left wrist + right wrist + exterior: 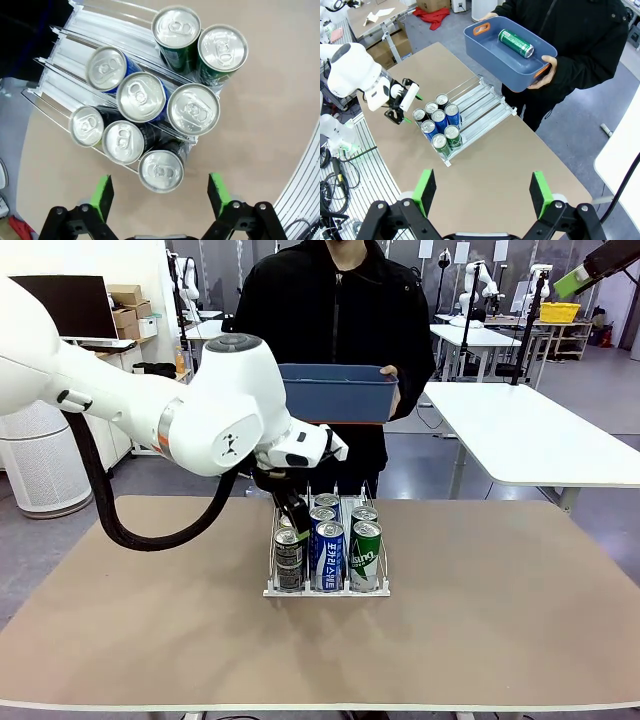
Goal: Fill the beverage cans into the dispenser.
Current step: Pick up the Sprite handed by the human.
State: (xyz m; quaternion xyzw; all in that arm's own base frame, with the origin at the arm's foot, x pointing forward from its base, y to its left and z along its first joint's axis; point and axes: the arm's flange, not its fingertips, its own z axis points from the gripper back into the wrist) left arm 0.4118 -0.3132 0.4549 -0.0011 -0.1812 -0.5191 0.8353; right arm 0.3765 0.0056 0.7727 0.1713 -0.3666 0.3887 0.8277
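Left gripper point(160, 181) is open and holds nothing. Its own camera looks straight down with a green pad on either side of the front black can point(161, 171); I can't tell from there if they touch. The front view puts the fingers right over that can, in the left lane of the dispenser point(330, 592), mid-table point(500, 620).

The count reads clean from above: eight upright cans, made up of three black cans point(123, 142), three blue cans point(141, 96) and two green cans point(222, 47). All are packed toward the front lip, with bare rails behind. From the front, the first row covers most of the ones behind it.

Right gripper point(482, 189) has its jaws wide and empty, high over the table. Its camera sees down into the dark blue bin point(485, 45) that the person point(580, 45) holds beyond the far edge — one green can point(516, 43) lies on its side inside. The front view gets just the bin's outer wall, so the contents are hidden there. A hand point(547, 70) grips the bin at each end.
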